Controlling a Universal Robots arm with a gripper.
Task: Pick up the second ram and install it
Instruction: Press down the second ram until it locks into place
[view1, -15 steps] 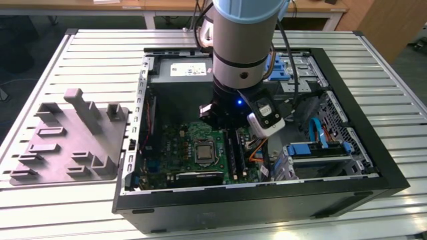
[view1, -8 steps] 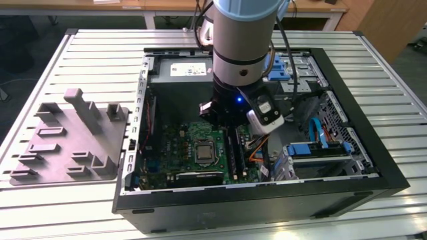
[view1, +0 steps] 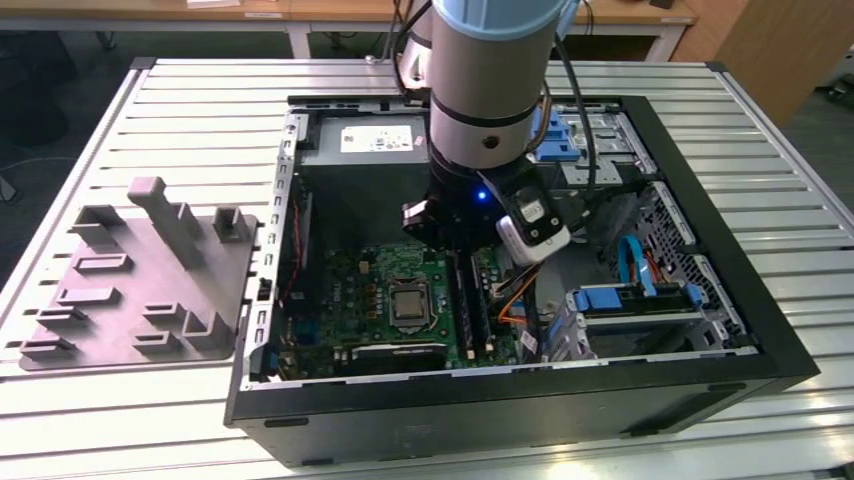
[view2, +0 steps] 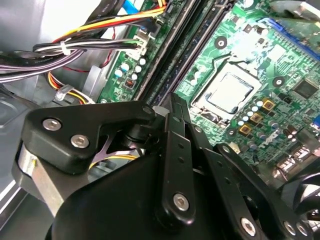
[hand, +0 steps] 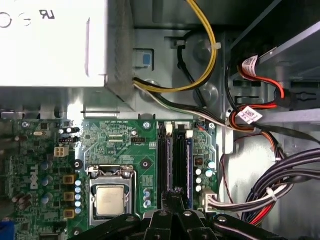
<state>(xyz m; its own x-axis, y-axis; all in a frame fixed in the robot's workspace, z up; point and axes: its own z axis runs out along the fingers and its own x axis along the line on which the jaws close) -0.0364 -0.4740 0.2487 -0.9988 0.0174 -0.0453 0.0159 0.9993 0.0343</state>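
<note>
**1 Arm Inside the Computer Case: Second Ram at the Memory Slots**

**Exterior view.** 1 robot arm (view1: 483, 90) reaches down into an open computer case (view1: 694, 330) that lies on a ribbed metal surface (view1: 801, 240). The lower end of the arm hangs over the green motherboard (view1: 387, 300), just above the long dark memory slots (view1: 467, 305). A grey power supply (view1: 360, 145) sits at the far end of the case. A grey parts tray (view1: 134, 290) lies on the surface at the exterior view's left, well apart from the arm.

**First wrist view.** The jaws are pressed together into 1 narrow tip. That tip lies over the near end of the memory slots. The second ram (hand: 178, 160) stands in that bank as a long dark stick, running away from the tip toward the power supply. It cannot be told whether the tip touches the stick. The processor socket (hand: 110, 197) lies beside the slots. Bundled cables (hand: 280, 175) run along the other side.

**Second wrist view.** The black linkages of the jaws converge. Beyond them the memory slots run diagonally past the processor socket.
</note>
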